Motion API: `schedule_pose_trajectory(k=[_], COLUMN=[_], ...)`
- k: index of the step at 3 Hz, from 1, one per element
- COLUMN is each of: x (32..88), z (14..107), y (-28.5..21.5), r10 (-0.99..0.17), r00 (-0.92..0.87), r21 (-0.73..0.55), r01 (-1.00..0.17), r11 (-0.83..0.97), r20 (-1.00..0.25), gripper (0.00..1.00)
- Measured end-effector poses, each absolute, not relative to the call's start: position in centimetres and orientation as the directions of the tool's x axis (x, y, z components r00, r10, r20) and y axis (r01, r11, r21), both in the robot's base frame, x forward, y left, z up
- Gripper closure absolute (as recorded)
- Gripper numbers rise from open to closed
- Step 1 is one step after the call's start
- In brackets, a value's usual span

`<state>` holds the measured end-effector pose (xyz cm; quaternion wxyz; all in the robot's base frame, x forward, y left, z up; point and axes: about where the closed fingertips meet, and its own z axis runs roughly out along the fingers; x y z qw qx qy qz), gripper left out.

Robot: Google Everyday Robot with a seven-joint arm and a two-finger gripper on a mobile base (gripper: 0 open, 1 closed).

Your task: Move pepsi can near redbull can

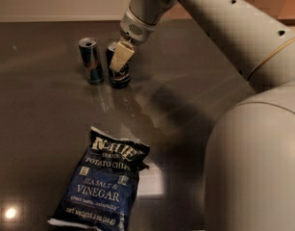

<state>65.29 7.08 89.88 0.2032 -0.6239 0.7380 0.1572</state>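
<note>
Tool [117,61] astride pepsi can [121,77]

We see a dim, warm-lit scene in which a small glare spot [10,212] gleams on the glossy table [36,129] at lower left. At upper centre the gripper [118,60], astride the pepsi can [119,79], throws a soft shadow toward us.

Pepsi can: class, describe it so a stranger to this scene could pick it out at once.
On the dark table, beyond the chip bag, two cans stand side by side. The pepsi can is the one on the right of the view, with the gripper astride it. It is wider and dark navy, while the redbull can beside it is slim and blue-silver.
</note>
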Motion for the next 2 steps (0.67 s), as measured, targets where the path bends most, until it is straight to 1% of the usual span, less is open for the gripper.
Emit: schedule_pose_trajectory(k=[2], x=[65.16], z=[88.74], y=[8.14], r10=[-0.857], r00=[-0.142], r21=[-0.004], r01=[-0.986], r11=[0.166], r20=[-0.496], gripper=[0.34])
